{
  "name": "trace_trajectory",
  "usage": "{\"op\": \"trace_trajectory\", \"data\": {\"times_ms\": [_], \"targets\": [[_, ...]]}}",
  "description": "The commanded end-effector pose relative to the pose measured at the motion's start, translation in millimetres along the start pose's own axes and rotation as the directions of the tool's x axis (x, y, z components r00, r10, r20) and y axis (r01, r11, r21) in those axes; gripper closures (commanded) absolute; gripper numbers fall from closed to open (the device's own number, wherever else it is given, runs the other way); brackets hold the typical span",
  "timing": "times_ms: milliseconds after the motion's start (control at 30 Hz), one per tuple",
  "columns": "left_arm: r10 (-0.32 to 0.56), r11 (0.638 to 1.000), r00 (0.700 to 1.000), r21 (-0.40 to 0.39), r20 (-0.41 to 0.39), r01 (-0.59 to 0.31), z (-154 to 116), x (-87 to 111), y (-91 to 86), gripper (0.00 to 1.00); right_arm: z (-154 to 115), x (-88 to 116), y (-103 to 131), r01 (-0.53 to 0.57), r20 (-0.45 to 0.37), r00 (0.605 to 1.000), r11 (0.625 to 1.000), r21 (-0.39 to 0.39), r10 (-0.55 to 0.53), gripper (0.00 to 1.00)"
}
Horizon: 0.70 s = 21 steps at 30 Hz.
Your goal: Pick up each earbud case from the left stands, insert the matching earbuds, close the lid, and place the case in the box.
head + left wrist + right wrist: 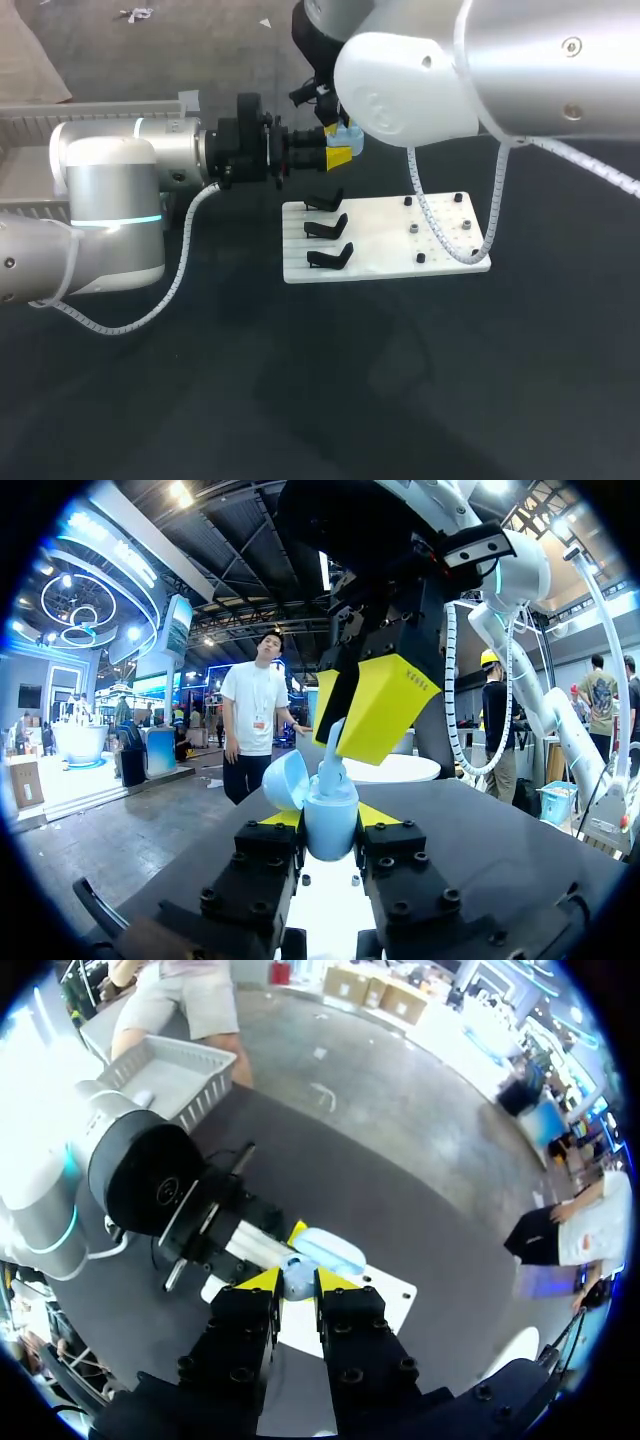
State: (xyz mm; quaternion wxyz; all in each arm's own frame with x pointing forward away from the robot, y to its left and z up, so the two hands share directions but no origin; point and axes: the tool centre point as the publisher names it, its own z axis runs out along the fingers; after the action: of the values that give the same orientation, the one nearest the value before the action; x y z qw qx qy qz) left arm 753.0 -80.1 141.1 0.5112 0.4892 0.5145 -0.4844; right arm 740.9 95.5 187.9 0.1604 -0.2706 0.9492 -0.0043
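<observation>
- While the left gripper (330, 818) clamps the open earbud case (350, 135), upper middle of the overhead frame, its mouth faces upward.
- Directly above it the right gripper (293, 1282) pinches an earbud (331, 770), stem pointing up.

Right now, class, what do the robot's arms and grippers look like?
Left arm, right arm: silver-and-white tubes trailing white ribbed cables; the left has a cyan light ring. Left gripper, right gripper: black bolted blocks, yellow tips.

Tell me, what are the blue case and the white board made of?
Case: likely smooth plastic, pale blue, with a soft sheen on its rounded shell. Board: probably stiff plastic, flat white with hardly any shine, though painted metal could look the same.
</observation>
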Motion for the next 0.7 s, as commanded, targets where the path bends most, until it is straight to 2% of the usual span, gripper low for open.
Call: {"op": "trace_trajectory", "data": {"times_ms": [33, 700], "targets": [[0.003, 1.000, 1.000, -0.003, 0.003, -0.003, 0.2, 0.6, -0.6, 1.00, 0.8, -1.3, -0.1, 0.002, -0.004, 1.000, 1.000, -0.002, -0.002, 1.00], [0.003, 1.000, 1.000, -0.003, 0.003, -0.003, 0.2, 0.6, -0.6, 1.00, 4.2, -2.9, -0.4, 0.008, -0.012, 1.000, 1.000, 0.000, -0.008, 1.00]]}}
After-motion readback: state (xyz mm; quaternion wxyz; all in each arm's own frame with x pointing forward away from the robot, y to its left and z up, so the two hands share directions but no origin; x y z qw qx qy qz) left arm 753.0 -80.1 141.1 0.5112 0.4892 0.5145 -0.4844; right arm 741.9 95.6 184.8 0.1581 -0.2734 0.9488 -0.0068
